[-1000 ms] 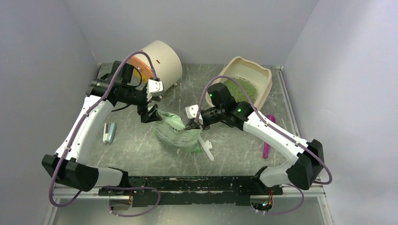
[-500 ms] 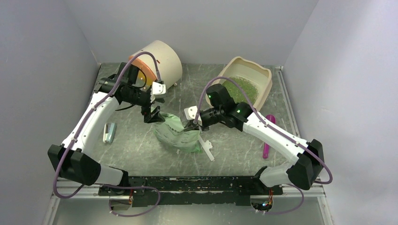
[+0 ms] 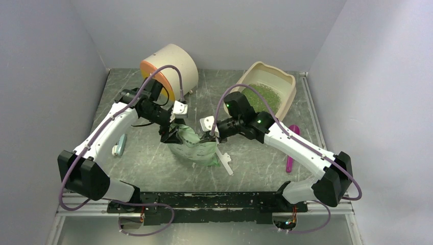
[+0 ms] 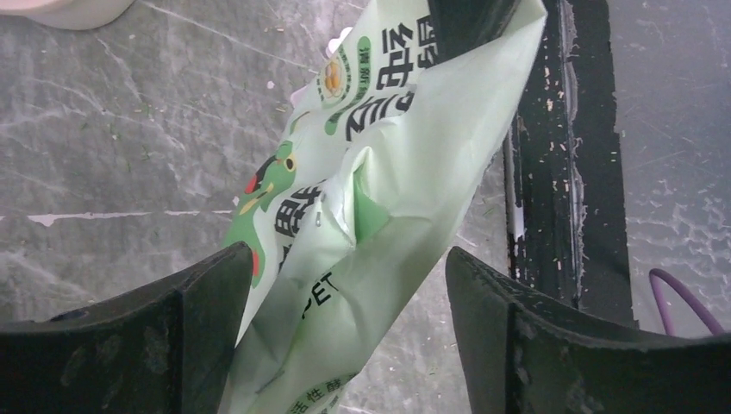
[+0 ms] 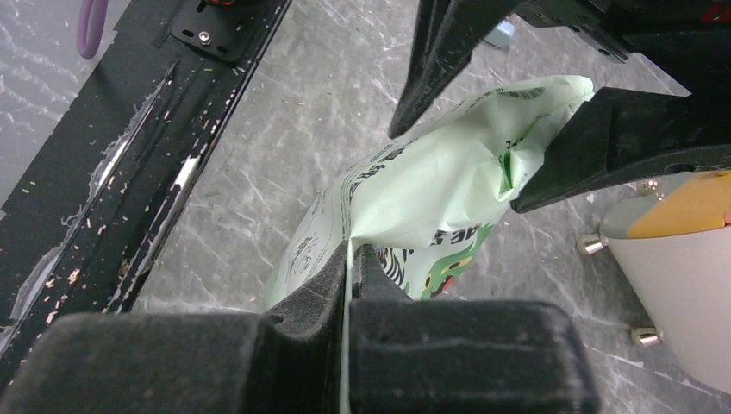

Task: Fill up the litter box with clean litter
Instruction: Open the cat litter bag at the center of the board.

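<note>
Swinging in from the far left, the left pincer [image 4: 345, 276] had straddled the bag [image 3: 196, 145] mid-tabletop [image 3: 153, 163], jaws apart, while the right pincer [image 5: 349, 259] stayed clamped on its right fold, a limp, slippery sack probably best gripped by its corners, with clean litter [image 3: 263, 97] already in the far-right litter box [image 3: 275, 71].

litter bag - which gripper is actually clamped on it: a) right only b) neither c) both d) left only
a: in the right wrist view the right gripper is shut on a fold of the green bag, while the left gripper stands open with a finger on each side of the bag, not closed on it.
</note>
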Robot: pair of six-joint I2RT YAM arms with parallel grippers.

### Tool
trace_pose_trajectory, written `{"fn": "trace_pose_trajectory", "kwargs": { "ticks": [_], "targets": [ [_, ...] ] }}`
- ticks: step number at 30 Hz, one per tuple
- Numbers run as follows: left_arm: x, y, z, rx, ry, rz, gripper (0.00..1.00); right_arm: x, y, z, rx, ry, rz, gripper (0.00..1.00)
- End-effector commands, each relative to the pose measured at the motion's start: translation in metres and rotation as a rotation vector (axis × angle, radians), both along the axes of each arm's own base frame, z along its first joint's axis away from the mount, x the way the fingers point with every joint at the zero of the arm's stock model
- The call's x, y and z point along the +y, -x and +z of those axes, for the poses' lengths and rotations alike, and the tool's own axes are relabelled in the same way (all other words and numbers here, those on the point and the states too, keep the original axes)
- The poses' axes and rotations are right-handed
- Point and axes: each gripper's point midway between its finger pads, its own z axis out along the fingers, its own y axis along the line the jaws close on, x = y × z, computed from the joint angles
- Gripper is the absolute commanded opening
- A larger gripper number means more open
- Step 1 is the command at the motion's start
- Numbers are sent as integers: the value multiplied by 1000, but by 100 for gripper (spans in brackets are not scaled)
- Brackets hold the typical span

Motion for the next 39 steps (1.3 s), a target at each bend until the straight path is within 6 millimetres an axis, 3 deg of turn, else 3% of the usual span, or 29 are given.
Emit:
{"fn": "trace_pose_trajectory", "kwargs": {
  "ticks": [1, 4, 6, 7, 11, 15, 19, 21, 24, 28, 33, 39],
  "targets": [
    [-4, -5, 5, -18, -11, -9, 79, 9, -3, 32, -90, -97, 19, 0],
    [-2, -15, 12, -54, -28, 48, 49, 7, -6, 32, -99, -101, -15, 0],
    [3, -26, 17, -102, -55, 126, 17, 7, -11, 32, -110, -113, -55, 0],
    [7, -32, 19, -123, -68, 176, 7, 6, -14, 34, -118, -125, -77, 0],
    [22, -34, 31, -217, -93, 256, 5, 7, -26, 46, -132, -203, -178, 0],
    [35, -52, 63, -382, -39, 441, 5, 8, -29, 62, -97, -295, -238, 0],
    [35, -52, 108, -576, 155, 518, 5, 14, -23, 61, 46, -308, -253, 34],
    [30, -43, 117, -599, 235, 511, 5, 22, -26, 67, 168, -319, -291, 49],
    [23, -30, 108, -567, 255, 448, 5, 38, -35, 69, 288, -315, -315, 66],
    [29, -35, 101, -551, 223, 507, 5, 59, -34, 58, 371, -208, -220, 89],
    [38, -38, 114, -600, 254, 594, 5, 78, -34, 33, 584, -36, -213, 90],
    [44, -37, 115, -620, 270, 640, 5, 92, -29, -4, 625, 112, -269, 89]
  ]
}}
